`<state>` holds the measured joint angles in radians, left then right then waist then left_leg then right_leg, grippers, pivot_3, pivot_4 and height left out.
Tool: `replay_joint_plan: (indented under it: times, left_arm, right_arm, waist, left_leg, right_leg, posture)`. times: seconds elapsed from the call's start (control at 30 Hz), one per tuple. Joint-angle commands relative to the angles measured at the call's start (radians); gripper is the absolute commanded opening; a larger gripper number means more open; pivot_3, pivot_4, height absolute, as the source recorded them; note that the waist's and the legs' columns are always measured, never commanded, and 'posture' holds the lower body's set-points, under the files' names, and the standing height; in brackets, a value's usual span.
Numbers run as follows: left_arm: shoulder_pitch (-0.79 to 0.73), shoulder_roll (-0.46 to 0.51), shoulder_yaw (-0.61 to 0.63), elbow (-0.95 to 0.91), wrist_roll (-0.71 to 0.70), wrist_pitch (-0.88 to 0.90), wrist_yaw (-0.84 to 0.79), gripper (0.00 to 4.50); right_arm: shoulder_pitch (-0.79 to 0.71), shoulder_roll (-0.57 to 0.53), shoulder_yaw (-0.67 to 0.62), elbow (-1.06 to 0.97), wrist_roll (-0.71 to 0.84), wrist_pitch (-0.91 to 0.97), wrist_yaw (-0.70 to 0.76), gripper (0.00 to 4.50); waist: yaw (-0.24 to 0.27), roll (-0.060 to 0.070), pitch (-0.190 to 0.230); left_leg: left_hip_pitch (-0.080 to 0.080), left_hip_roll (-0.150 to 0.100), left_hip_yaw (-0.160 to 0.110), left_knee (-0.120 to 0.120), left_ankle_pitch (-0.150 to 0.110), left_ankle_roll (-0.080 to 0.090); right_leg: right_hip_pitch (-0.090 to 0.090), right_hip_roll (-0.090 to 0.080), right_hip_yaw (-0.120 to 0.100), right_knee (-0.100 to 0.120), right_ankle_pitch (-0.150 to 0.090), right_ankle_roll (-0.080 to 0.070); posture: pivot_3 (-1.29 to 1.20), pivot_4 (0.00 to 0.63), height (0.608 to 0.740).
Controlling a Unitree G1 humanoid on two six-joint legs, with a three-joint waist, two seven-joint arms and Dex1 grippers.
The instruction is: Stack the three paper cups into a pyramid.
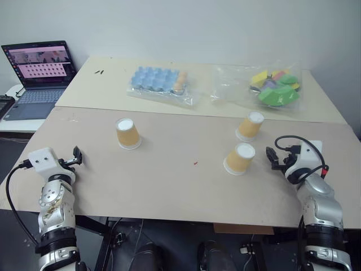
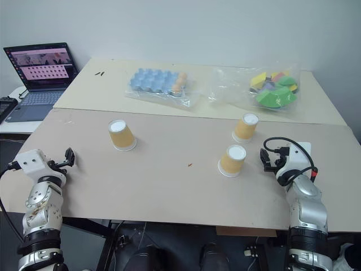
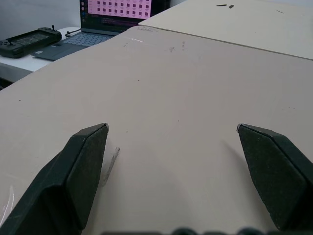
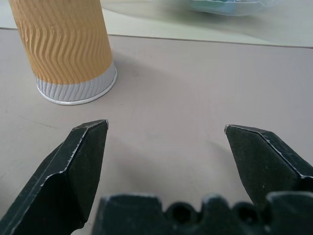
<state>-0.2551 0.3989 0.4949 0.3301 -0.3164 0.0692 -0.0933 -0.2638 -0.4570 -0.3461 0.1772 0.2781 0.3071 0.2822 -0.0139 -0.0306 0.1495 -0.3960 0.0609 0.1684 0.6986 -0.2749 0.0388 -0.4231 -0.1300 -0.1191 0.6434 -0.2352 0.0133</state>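
Observation:
Three paper cups stand upside down and apart on the tan table (image 1: 169, 186). One cup (image 1: 127, 134) is at the left-centre, one (image 1: 250, 125) at the right, and one (image 1: 240, 158) just in front of that. My right gripper (image 1: 272, 158) hovers open a little to the right of the nearest cup, and the back right cup shows close by in the right wrist view, ahead and to the left of the open gripper (image 4: 166, 127). My left gripper (image 1: 77, 156) is open near the table's left edge, well left of the left cup, over bare table (image 3: 171, 88).
At the back lie a blue moulded tray (image 1: 158, 80) in clear plastic and a clear bag of coloured blocks (image 1: 276, 87). A laptop (image 1: 39, 76) sits on a side table at the far left, with a black controller (image 3: 29, 39) beside it.

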Motion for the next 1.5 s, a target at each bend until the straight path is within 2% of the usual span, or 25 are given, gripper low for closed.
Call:
replay_joint_plan:
  times: [0.03, 0.07, 0.17, 0.27, 0.33, 0.43, 0.5, 0.6, 0.73, 0.8, 0.9, 1.1, 1.5]
  left_arm:
    - [-0.014, 0.014, -0.017, -0.032, -0.004, -0.025, -0.049, 4.50]
    - [-0.018, 0.018, -0.030, -0.036, -0.016, -0.023, -0.086, 4.50]
    - [0.062, 0.025, -0.111, -0.207, -0.095, 0.017, -0.296, 4.50]
    - [0.142, 0.059, -0.150, -0.346, -0.155, 0.078, -0.418, 4.50]
    - [0.209, 0.105, -0.183, -0.470, -0.195, 0.138, -0.502, 4.50]
    - [0.323, 0.232, -0.258, -0.684, -0.232, 0.221, -0.651, 4.50]
    - [0.336, 0.265, -0.281, -0.736, -0.248, 0.252, -0.676, 4.50]
    - [0.307, 0.292, -0.313, -0.765, -0.256, 0.291, -0.701, 4.50]
    - [0.249, 0.291, -0.340, -0.762, -0.259, 0.335, -0.708, 4.50]
    - [0.234, 0.286, -0.350, -0.760, -0.256, 0.347, -0.715, 4.50]
    - [0.221, 0.280, -0.374, -0.770, -0.249, 0.354, -0.724, 4.50]
    - [0.203, 0.274, -0.378, -0.767, -0.234, 0.350, -0.713, 4.50]
    - [0.210, 0.275, -0.348, -0.797, -0.246, 0.379, -0.676, 4.50]
  right_arm:
    - [-0.014, -0.005, -0.011, -0.041, -0.002, -0.027, -0.009, 4.47]
    - [-0.014, 0.002, -0.005, -0.045, -0.004, -0.027, -0.012, 4.47]
    - [-0.013, 0.003, 0.000, -0.047, -0.007, -0.025, -0.014, 4.47]
    - [-0.014, -0.007, -0.002, -0.043, -0.006, -0.024, -0.011, 4.47]
    - [-0.013, -0.023, -0.010, -0.038, -0.004, -0.020, 0.000, 4.47]
    - [0.001, -0.122, -0.012, -0.036, -0.009, -0.007, 0.095, 4.47]
    - [0.016, -0.198, -0.008, -0.020, -0.004, -0.006, 0.181, 4.47]
    - [0.055, -0.338, -0.038, -0.046, 0.090, 0.066, 0.402, 4.47]
    - [0.188, -0.464, -0.039, -0.245, 0.284, 0.164, 0.734, 4.47]
    - [0.207, -0.490, -0.021, -0.301, 0.328, 0.204, 0.796, 4.47]
    - [0.131, -0.467, 0.041, -0.324, 0.328, 0.235, 0.777, 4.47]
    - [-0.003, -0.388, 0.168, -0.289, 0.258, 0.210, 0.720, 4.47]
    - [-0.121, -0.313, 0.234, -0.154, 0.170, 0.146, 0.703, 4.47]
  waist:
    - [0.000, 0.000, 0.000]
    - [0.001, 0.000, 0.000]
    - [0.000, 0.000, 0.000]
    - [-0.001, 0.000, 0.000]
    - [-0.004, 0.001, 0.000]
    - [-0.006, 0.003, 0.001]
    - [0.003, 0.009, -0.001]
    - [0.012, 0.011, -0.001]
    - [0.017, 0.012, -0.002]
    - [0.006, 0.013, -0.002]
    - [-0.005, 0.012, -0.002]
    - [0.003, 0.012, -0.002]
    - [0.012, 0.012, -0.002]
  left_leg:
    - [0.000, 0.000, 0.000, 0.000, 0.000, 0.000]
    - [0.000, 0.000, 0.000, 0.000, 0.000, 0.000]
    - [0.000, 0.000, 0.000, 0.000, 0.000, 0.000]
    - [-0.001, 0.000, 0.000, 0.000, 0.000, 0.000]
    - [-0.001, 0.000, 0.000, -0.001, 0.000, 0.000]
    - [-0.001, 0.001, 0.001, -0.001, 0.000, 0.000]
    - [-0.001, 0.000, 0.001, -0.001, 0.000, 0.000]
    - [0.002, 0.000, 0.000, -0.001, 0.000, 0.000]
    - [0.003, 0.001, 0.000, -0.002, -0.001, 0.001]
    - [0.004, 0.001, 0.000, -0.002, -0.001, 0.001]
    - [0.006, 0.001, 0.001, -0.002, -0.002, 0.003]
    - [0.005, 0.001, 0.001, -0.002, -0.002, 0.003]
    - [0.004, 0.000, 0.002, 0.000, -0.002, 0.003]
  right_leg:
    - [0.000, 0.000, 0.000, 0.000, 0.000, 0.000]
    - [0.000, 0.000, 0.000, 0.000, 0.000, 0.000]
    - [0.000, 0.000, 0.000, 0.000, 0.000, 0.000]
    - [0.000, 0.000, 0.000, 0.000, 0.000, 0.000]
    - [-0.001, 0.000, 0.000, 0.000, 0.000, 0.000]
    - [-0.001, 0.000, 0.001, -0.001, 0.000, 0.000]
    - [-0.001, 0.000, 0.002, -0.001, 0.000, 0.000]
    - [0.001, 0.000, 0.002, -0.001, 0.000, 0.000]
    - [0.002, 0.000, 0.002, -0.001, 0.000, 0.000]
    - [0.003, 0.001, 0.003, -0.001, 0.000, 0.000]
    - [0.004, 0.001, 0.006, -0.002, 0.001, -0.001]
    - [0.002, 0.001, 0.006, -0.001, 0.001, -0.001]
    - [0.002, 0.001, 0.006, -0.003, 0.001, 0.000]
  posture:
    - [0.00, 0.150, 0.733]
    - [0.00, 0.150, 0.733]
    - [0.00, 0.150, 0.733]
    - [0.00, 0.150, 0.733]
    - [0.00, 0.150, 0.733]
    - [0.00, 0.150, 0.733]
    - [0.00, 0.150, 0.733]
    - [0.00, 0.150, 0.733]
    - [0.00, 0.150, 0.733]
    - [0.00, 0.150, 0.733]
    - [0.00, 0.150, 0.733]
    - [0.00, 0.150, 0.733]
    - [0.00, 0.150, 0.733]
